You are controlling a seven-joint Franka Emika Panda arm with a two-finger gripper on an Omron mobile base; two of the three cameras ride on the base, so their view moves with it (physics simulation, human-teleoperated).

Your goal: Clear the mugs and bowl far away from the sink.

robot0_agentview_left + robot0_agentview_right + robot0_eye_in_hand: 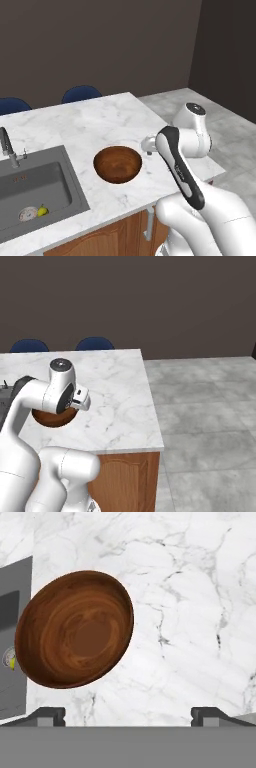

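Note:
The brown wooden bowl [118, 164] stands upright on the white marble counter [100, 125], just right of the dark grey sink [35, 185]. In the hand view the bowl [75, 629] lies to the upper left, with the sink [12, 637] at the left edge. My gripper [129, 716] hovers above the counter to the right of the bowl, open, with nothing between its fingertips [50, 714]. In the right base view the bowl [50, 418] peeks out from under my forearm. The mugs are out of view.
A chrome faucet [6, 145] stands at the sink's back rim, and a round drain [28, 214] and a yellow item [43, 211] are in the basin. Two blue chairs [80, 93] stand behind the counter. The counter ends at its right edge [150, 401], with grey floor beyond.

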